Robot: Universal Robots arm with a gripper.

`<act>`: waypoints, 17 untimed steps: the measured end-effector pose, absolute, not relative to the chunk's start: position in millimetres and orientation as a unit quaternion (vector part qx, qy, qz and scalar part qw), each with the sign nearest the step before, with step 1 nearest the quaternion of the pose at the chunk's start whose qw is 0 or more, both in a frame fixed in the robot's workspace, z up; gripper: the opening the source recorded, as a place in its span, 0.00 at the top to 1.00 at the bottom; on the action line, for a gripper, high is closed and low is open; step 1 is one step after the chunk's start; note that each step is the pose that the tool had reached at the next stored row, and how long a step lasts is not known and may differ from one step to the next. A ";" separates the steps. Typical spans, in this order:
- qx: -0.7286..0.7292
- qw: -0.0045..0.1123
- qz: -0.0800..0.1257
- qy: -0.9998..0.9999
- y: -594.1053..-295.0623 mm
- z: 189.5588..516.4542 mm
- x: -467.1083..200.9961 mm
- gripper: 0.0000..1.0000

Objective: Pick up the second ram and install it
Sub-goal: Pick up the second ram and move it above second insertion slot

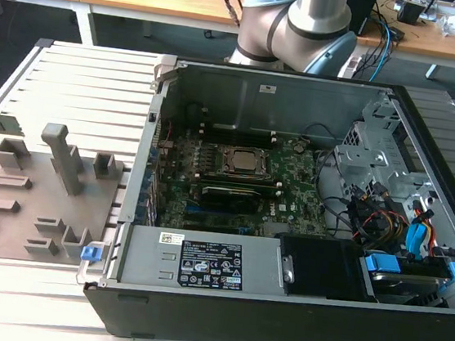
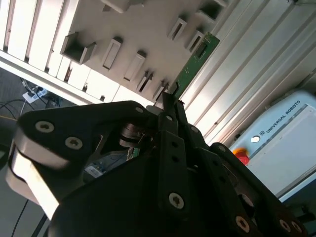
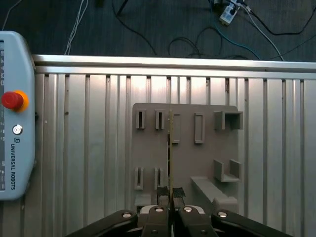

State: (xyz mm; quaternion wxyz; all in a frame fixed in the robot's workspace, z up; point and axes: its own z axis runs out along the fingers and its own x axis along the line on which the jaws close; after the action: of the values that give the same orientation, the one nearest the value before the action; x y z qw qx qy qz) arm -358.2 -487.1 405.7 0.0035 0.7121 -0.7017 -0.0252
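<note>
Aloft, gripper (image 3: 171,195) clamps second ram (image 3: 170,148) over slatted metal table (image 3: 89,148).

The second ram (image 2: 196,63) is green, the pincer (image 3: 171,193) black, the holder plate (image 3: 190,155) grey, the ribbed table (image 3: 89,148) silver.

Your second ram (image 2: 195,61) is a long, thin, flat green board. In the second wrist view you see its broad face, with a small dark part near the far end. It juts straight out from the hand (image 2: 170,98), whose fingertips are closed on it near its middle. In the first wrist view the second ram (image 3: 170,148) shows edge-on, as a thin line running out from the hand (image 3: 170,195). There it runs over the grey holder plate (image 3: 197,158), between two columns of slot blocks (image 3: 159,120). You cannot tell whether it touches the plate.
</note>
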 end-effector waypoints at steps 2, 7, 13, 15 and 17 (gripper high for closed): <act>0.712 0.004 -0.025 -0.702 -487.1 405.8 -346.2 0.86; 0.712 0.004 -0.026 -0.702 -487.0 405.7 -321.8 0.86; 0.712 0.004 -0.026 -0.702 -486.6 405.8 -291.0 0.86; 0.712 0.005 -0.026 -0.702 -486.2 405.8 -275.3 0.86; 0.712 0.005 -0.027 -0.702 -486.0 405.8 -267.9 0.86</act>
State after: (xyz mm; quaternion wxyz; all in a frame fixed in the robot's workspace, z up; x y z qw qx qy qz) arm -267.9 -486.0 405.8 0.0049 0.7121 -0.7016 -0.0266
